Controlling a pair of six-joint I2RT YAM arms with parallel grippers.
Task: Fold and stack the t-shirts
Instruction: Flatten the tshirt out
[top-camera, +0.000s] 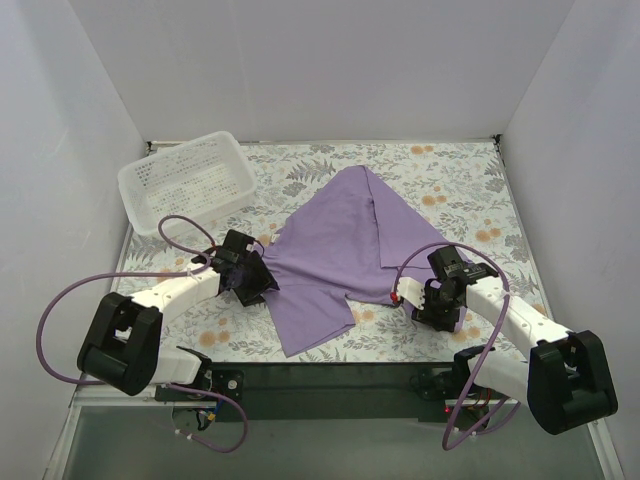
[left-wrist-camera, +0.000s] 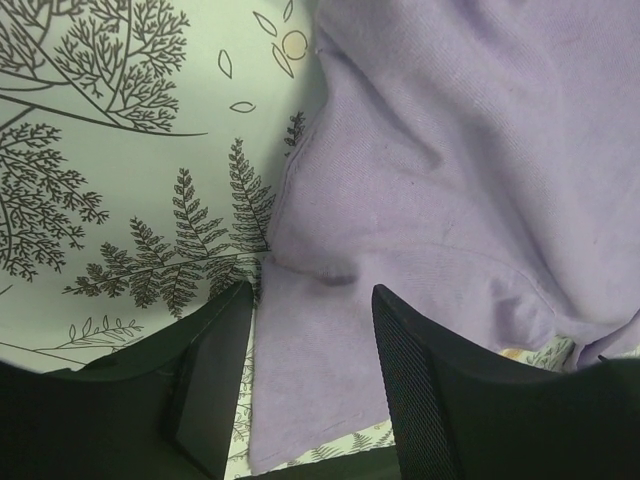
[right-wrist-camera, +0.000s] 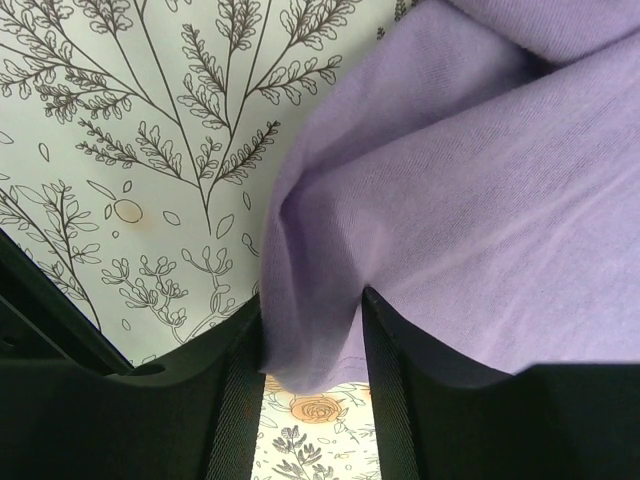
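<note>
One purple t-shirt (top-camera: 340, 250) lies partly folded on the floral table cover, a point toward the back and a loose flap toward the front. My left gripper (top-camera: 250, 283) is at the shirt's left edge. In the left wrist view it (left-wrist-camera: 312, 300) is open, with the flat shirt edge (left-wrist-camera: 330, 360) lying between its fingers. My right gripper (top-camera: 420, 300) is at the shirt's front right corner. In the right wrist view it (right-wrist-camera: 312, 310) is closing on a bunched fold of the shirt (right-wrist-camera: 310, 340), just above the table. No other t-shirt shows.
An empty white mesh basket (top-camera: 185, 180) stands at the back left. The floral table cover (top-camera: 450, 180) is bare to the right of the shirt. White walls close in the left, back and right sides. Purple cables loop from both arms.
</note>
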